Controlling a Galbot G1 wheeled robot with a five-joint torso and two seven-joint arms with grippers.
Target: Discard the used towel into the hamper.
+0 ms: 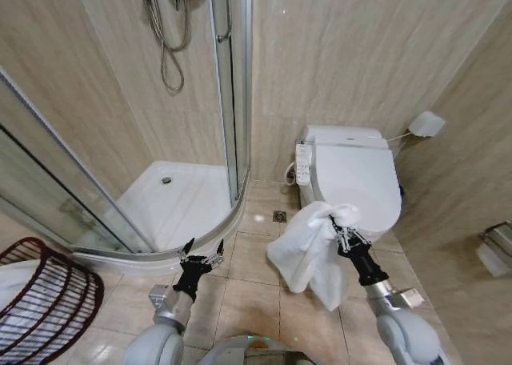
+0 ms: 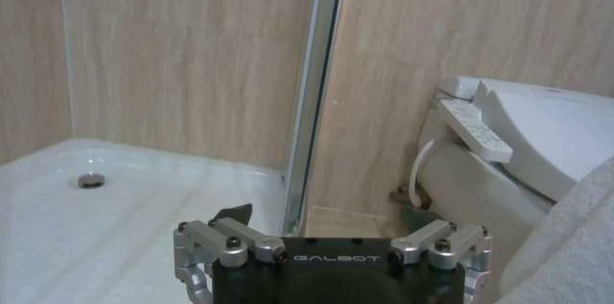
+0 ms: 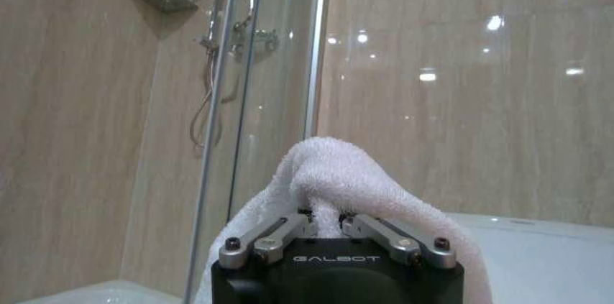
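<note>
A white towel (image 1: pixel 308 249) hangs in the air in front of the toilet, draped over my right gripper (image 1: pixel 342 235), which is shut on its upper fold. In the right wrist view the towel (image 3: pixel 331 171) bulges up over the pinching fingers (image 3: pixel 369 226). The hamper (image 1: pixel 46 301), a dark reddish-brown wire basket, lies at the lower left on the floor, partly cut off by the frame edge. My left gripper (image 1: pixel 202 253) is held low at the centre-left with its fingers spread open and nothing between them; the left wrist view shows it (image 2: pixel 326 214) facing the shower.
A white toilet (image 1: pixel 352 177) with a side control panel stands at the right. The corner shower, with its glass door (image 1: pixel 232 93) and white tray (image 1: pixel 180 201), fills the left. A drain (image 1: pixel 278 216) sits in the beige tiled floor between them.
</note>
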